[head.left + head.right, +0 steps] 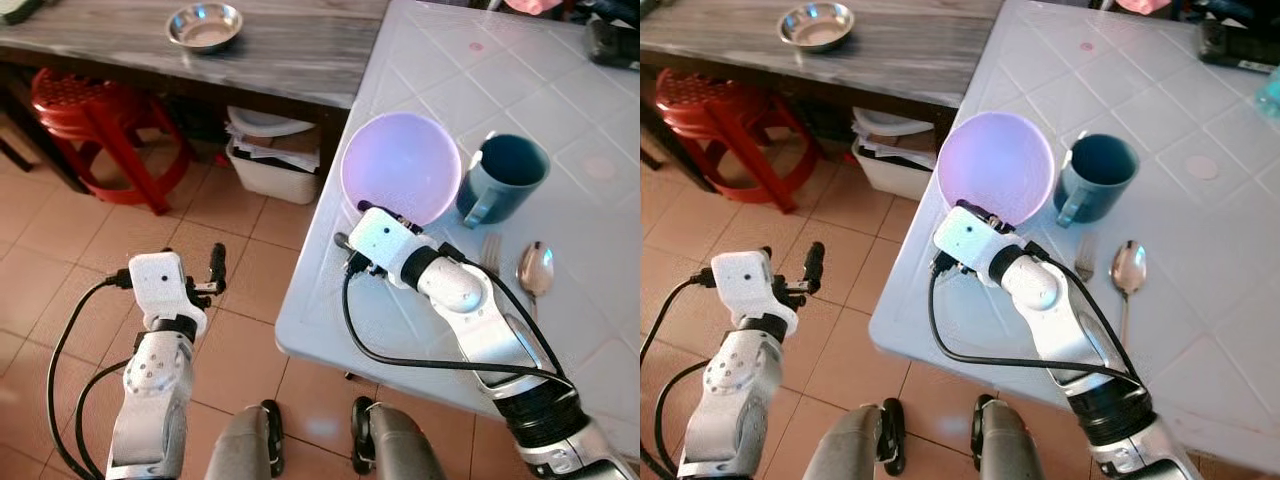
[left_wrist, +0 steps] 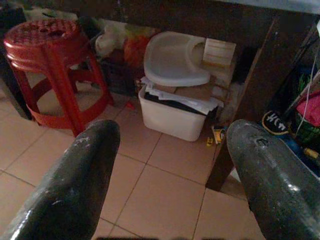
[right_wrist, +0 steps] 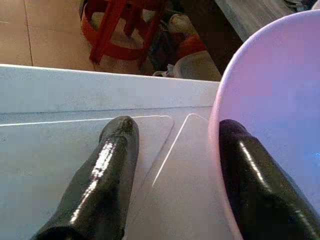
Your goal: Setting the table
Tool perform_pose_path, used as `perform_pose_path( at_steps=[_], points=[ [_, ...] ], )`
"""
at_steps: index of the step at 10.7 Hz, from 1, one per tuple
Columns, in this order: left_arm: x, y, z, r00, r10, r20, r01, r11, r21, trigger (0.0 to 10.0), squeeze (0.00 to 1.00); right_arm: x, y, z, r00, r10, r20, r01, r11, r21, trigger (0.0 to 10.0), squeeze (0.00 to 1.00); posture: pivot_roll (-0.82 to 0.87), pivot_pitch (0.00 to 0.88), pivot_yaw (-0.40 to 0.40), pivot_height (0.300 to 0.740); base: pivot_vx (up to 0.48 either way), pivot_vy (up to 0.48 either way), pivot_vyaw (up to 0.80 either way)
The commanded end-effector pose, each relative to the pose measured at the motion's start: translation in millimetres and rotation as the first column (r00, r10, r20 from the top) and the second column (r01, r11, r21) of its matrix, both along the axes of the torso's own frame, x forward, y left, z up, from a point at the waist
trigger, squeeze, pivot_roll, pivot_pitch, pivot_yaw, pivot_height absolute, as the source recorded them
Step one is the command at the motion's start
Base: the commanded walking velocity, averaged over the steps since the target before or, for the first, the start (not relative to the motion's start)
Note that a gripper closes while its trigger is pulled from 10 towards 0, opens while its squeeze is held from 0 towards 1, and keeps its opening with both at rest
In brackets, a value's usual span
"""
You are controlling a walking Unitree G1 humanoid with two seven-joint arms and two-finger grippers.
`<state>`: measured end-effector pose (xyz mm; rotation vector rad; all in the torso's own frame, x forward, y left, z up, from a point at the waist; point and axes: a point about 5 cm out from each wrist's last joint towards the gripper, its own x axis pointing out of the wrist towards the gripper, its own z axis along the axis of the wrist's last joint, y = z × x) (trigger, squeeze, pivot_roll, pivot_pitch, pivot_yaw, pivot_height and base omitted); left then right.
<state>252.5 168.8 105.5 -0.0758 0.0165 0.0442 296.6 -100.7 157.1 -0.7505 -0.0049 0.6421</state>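
From the head views, the bowl sits near the white table's edge, beside the mug, with a fork and spoon nearby. The right gripper reaches to the bowl's near rim.

In the left wrist view, the left gripper hangs spread over floor tiles, facing a red stool.

In the right wrist view, one finger lies inside the bowl, the other outside on the table, spread astride the rim.

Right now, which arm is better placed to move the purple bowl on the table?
The right. Its right gripper is open at the purple bowl, one finger inside the rim, one outside. The left gripper hangs open over the floor, away from the table.
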Motion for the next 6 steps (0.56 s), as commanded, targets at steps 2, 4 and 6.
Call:
perform_pose_path(
  at_steps=[2, 4, 6],
  points=[
    [8.1, 0.7, 3.1, 1.0, 0.001, 0.005, -0.001, 1.0, -0.011, 10.0, 0.0, 1.4, -11.6, -17.1, 0.997, -0.04, -0.073, 0.032, 0.994, -0.103, 0.0, 0.0, -0.04, 0.254, 0.019, 0.74, 0.0, 0.0, 0.0],
    [18.7, -1.4, 12.6, 0.999, -0.035, 0.039, 0.035, 0.999, -0.007, 10.0, 0.0, 3.5, -10.4, -16.3, 0.997, -0.029, -0.075, 0.019, 0.991, -0.132, 0.0, 0.0, -0.05, 0.253, 0.011, 0.74, 0.0, 0.0, 0.0],
    [18.4, 1.1, 9.1, 0.999, -0.035, 0.014, 0.035, 0.999, -0.022, 10.0, 0.0, 4.4, -12.6, -17.6, 0.997, -0.046, -0.055, 0.037, 0.988, -0.152, 0.0, 0.0, -0.05, 0.253, 0.022, 0.74, 0.0, 0.0, 0.0]
  ],
)
